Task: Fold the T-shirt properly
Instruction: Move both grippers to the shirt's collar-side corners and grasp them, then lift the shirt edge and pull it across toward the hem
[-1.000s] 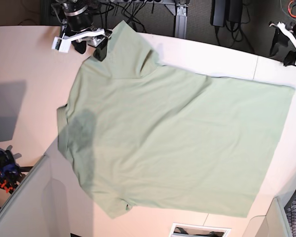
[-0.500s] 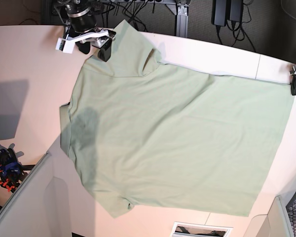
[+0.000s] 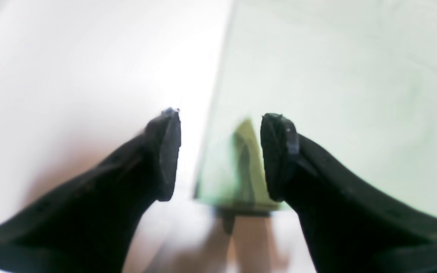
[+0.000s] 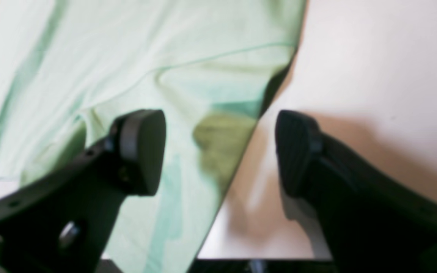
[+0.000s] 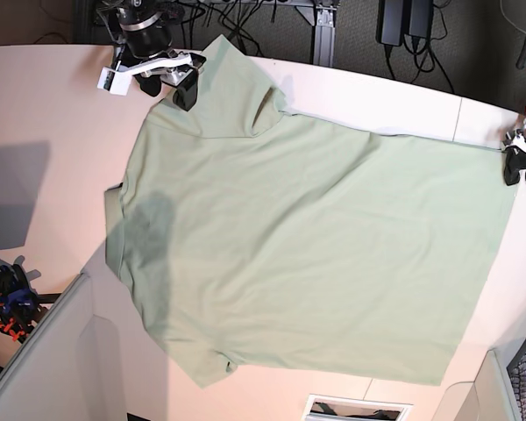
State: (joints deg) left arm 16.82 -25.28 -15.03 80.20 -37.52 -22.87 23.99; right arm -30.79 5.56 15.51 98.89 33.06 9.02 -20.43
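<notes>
1. Low at the table, the left claw has its two black fingers spread; a corner of the T-shirt sits in the gap between them, with no finger clearly touching the cloth.
2. Beyond that claw's tips, one finger is over the pale green fabric and the other over the bare table, with the shirt's straight edge running away between them.
3. Likewise, the right claw is spread wide, with the edge of the T-shirt passing through the gap; its rounded finger is over creased fabric and its ribbed one over bare table.
4. Seen from the base view, the T-shirt lies spread flat over the table, the right claw at the sleeve on one far corner, the left claw at the opposite far corner.
</notes>
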